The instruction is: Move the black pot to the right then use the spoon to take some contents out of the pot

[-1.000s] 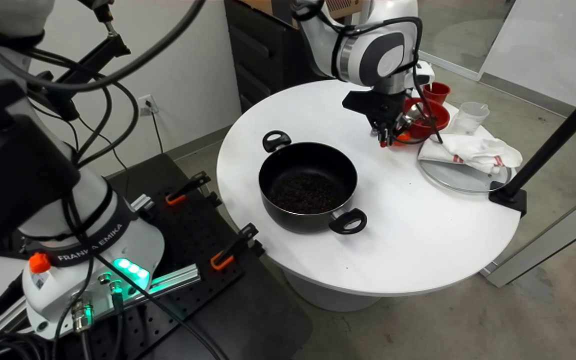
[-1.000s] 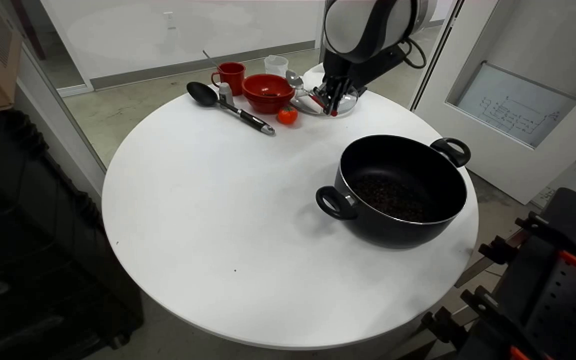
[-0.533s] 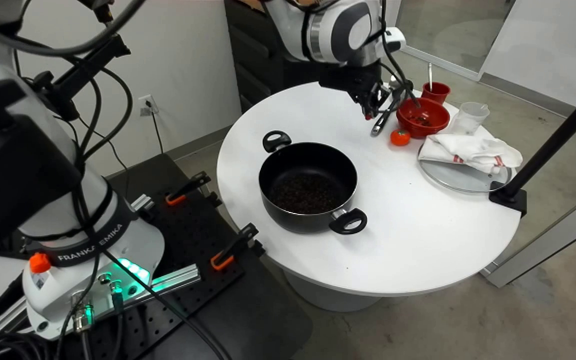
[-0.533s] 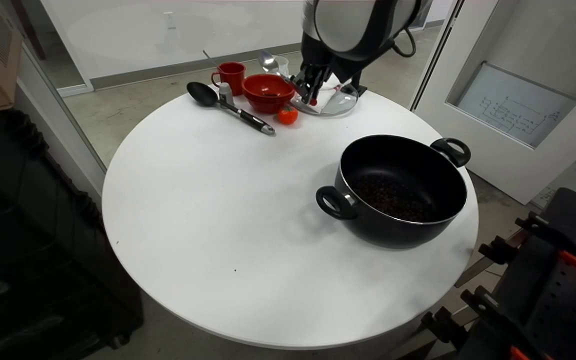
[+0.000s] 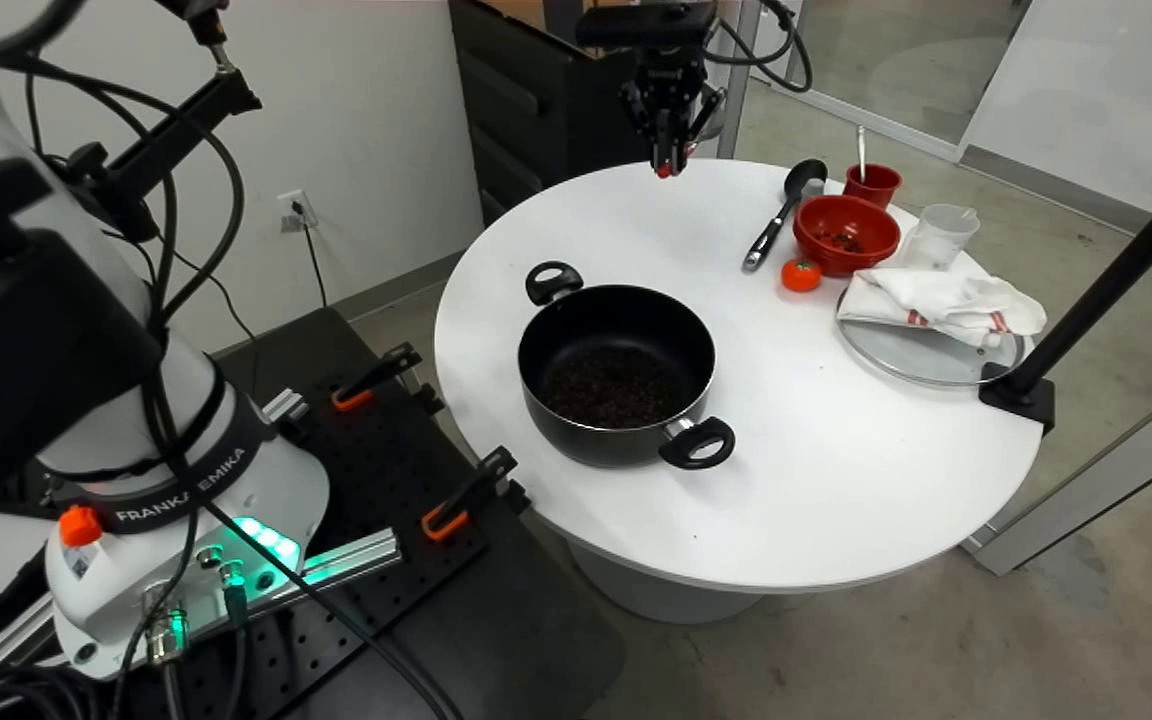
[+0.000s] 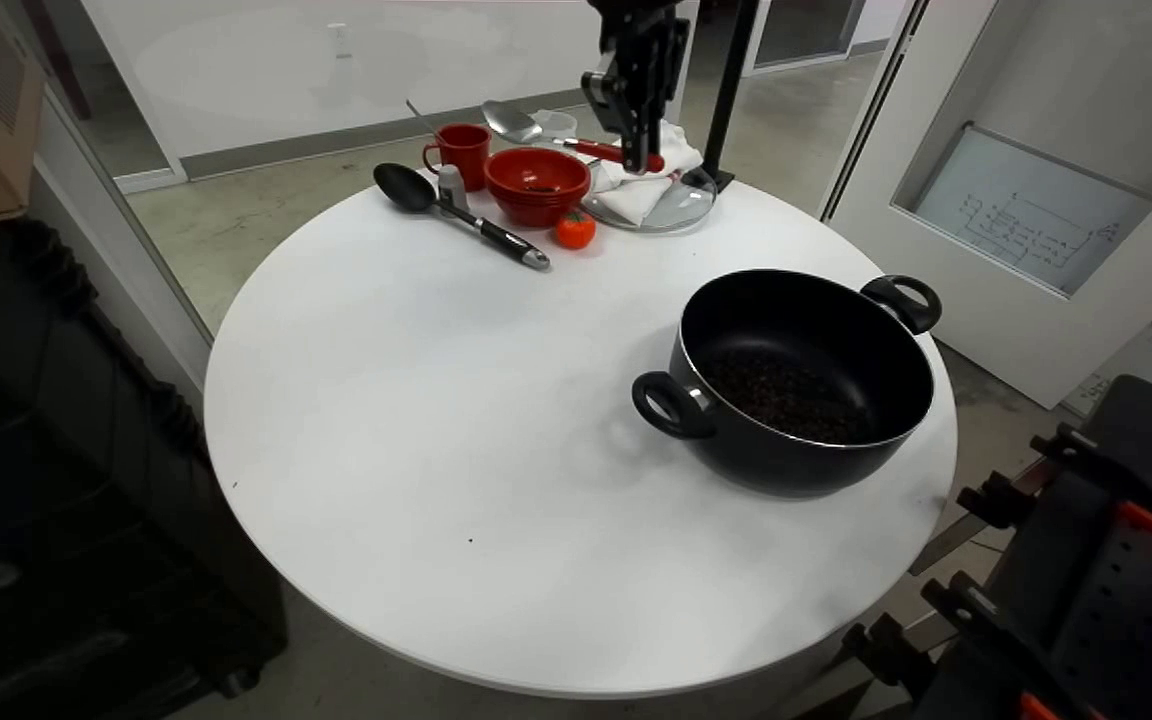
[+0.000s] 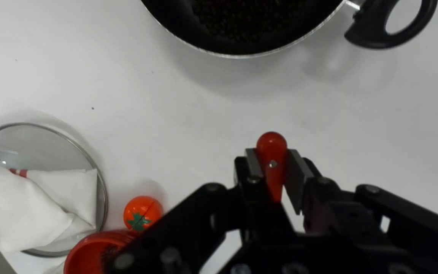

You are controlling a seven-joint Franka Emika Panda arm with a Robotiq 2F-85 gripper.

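The black pot (image 5: 591, 440) stands on the white table in both exterior views (image 6: 786, 465), with small dark contents (image 6: 781, 395) on its bottom. Its near rim (image 7: 234, 56) shows at the top of the wrist view. My gripper (image 7: 273, 163) is shut on the red handle of the spoon (image 7: 272, 144). In an exterior view the gripper (image 6: 642, 155) holds the spoon (image 6: 510, 120) roughly level, its metal head pointing away from the pot. In an exterior view the gripper (image 5: 669, 160) is high beyond the pot, over the table's far edge, and mostly hides the spoon.
Stacked red bowls (image 5: 841, 255), a tomato (image 5: 800, 274), a black long-handled utensil (image 5: 774, 225), a red mug (image 5: 873, 188) and a clear cup (image 5: 939, 235) stand along the table's edge. A white cloth (image 5: 936, 305) lies on a glass lid (image 5: 921, 365). A black pole (image 5: 1116, 260) rises beside it.
My gripper has risen and moved away from the bowls and tomato with the spoon in it. The spoon has swung from slanting to nearly level. The pot has not moved.
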